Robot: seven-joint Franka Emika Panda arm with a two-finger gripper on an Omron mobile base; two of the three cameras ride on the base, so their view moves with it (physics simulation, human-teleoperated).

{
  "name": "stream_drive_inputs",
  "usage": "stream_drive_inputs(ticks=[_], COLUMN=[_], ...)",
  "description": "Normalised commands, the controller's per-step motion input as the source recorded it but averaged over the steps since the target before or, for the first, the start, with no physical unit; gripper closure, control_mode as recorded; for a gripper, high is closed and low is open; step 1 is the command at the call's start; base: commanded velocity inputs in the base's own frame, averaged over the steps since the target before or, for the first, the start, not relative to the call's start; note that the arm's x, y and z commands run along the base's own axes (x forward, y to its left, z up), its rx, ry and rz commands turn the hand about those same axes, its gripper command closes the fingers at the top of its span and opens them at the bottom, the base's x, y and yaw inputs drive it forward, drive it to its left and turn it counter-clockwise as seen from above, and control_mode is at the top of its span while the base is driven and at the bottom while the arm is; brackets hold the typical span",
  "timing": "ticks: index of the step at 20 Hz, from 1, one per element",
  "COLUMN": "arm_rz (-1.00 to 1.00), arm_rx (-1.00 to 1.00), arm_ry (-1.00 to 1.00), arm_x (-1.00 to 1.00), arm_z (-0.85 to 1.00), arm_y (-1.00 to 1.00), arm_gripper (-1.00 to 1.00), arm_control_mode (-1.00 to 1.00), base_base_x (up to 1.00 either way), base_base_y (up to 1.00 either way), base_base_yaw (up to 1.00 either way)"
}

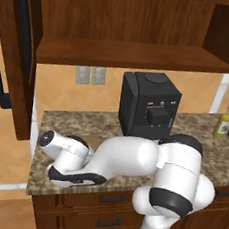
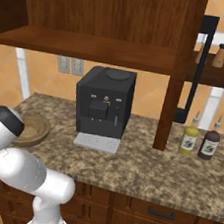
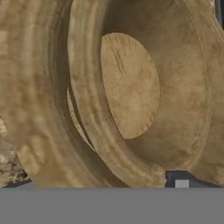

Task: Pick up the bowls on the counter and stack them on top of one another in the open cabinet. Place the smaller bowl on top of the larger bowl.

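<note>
Fingertips point(image 3: 181, 181) at bowl point(image 3: 144, 96) rim, arm low

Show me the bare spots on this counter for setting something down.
Bare speckled granite counter runs between the black coffee machine and the yellow and dark sauce bottles, and along its front edge. The end by the wide tan-brown bowl is crowded by the arm.

Larger bowl point(image 2: 32, 129): tan-brown, wood-grained, thick-rimmed, upright on the speckled granite counter point(image 2: 141, 170) near its left end, partly hidden behind the arm. In the hand view, smaller bowl point(image 3: 144, 96) sits nested inside the larger, flat base lighter. Open cabinet point(image 1: 128, 52): dark reddish-brown, plank shelf bare, door swung out.
</note>
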Motion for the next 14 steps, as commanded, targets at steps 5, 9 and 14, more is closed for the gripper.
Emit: stream_drive_inputs(ticks=[5,9,14], arm_rz=[0.00,0.00,0.00], arm_rx=[-0.01,0.00,0.00], arm_ry=[0.00,-0.11,-0.31], arm_x=[0.03,-0.05,-0.36], arm_z=[-0.21,0.23,0.93], arm_y=[-0.04,0.00,-0.12], arm_gripper=[1.00,1.00,1.00], arm_control_mode=[-1.00,-1.00,-1.00], base_base_x=[0.00,0.00,0.00], base_base_y=[0.00,0.00,0.00], base_base_yaw=[0.00,0.00,0.00])
